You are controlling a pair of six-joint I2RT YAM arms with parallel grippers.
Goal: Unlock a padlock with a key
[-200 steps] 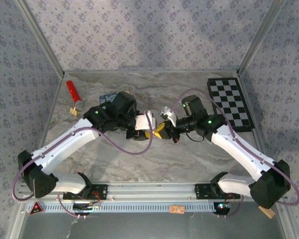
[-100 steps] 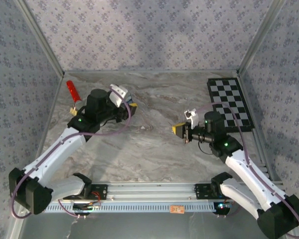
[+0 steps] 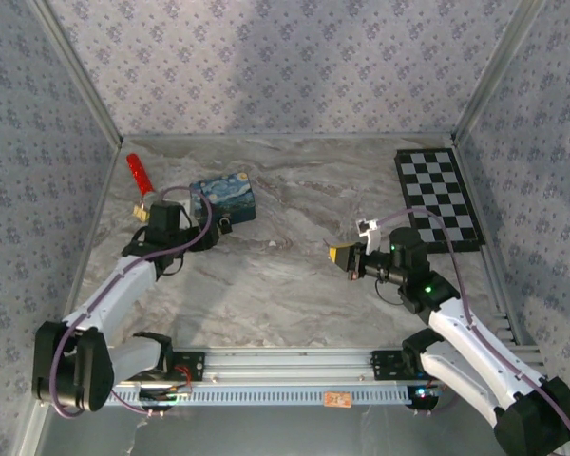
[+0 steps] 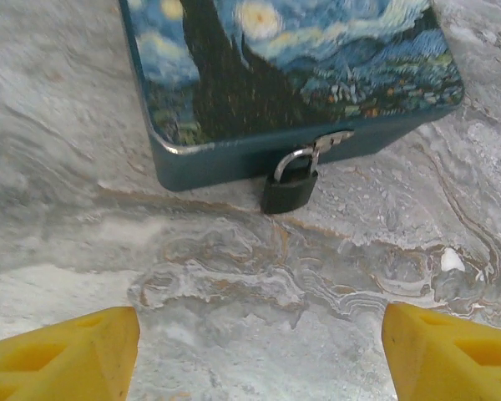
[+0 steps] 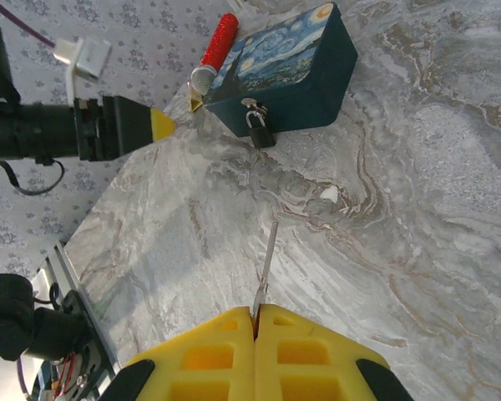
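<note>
Holding the left gripper [image 4: 259, 351] spread wide and empty, facing the padlock [image 4: 288, 188] and staying clear of it. Finding the padlock hanging by its shackle from the hasp of the blue tin [image 4: 234, 159], toward the far left corner of the tabletop [image 3: 294, 294]. Pinching the key [image 5: 267, 263] in the right gripper [image 5: 255, 313], pads pressed together, thin blade pointing toward the tin, well apart from it, nearer the right edge.

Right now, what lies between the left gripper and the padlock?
Only bare marble table. The left wrist view shows the open left gripper facing the padlock across it.
</note>
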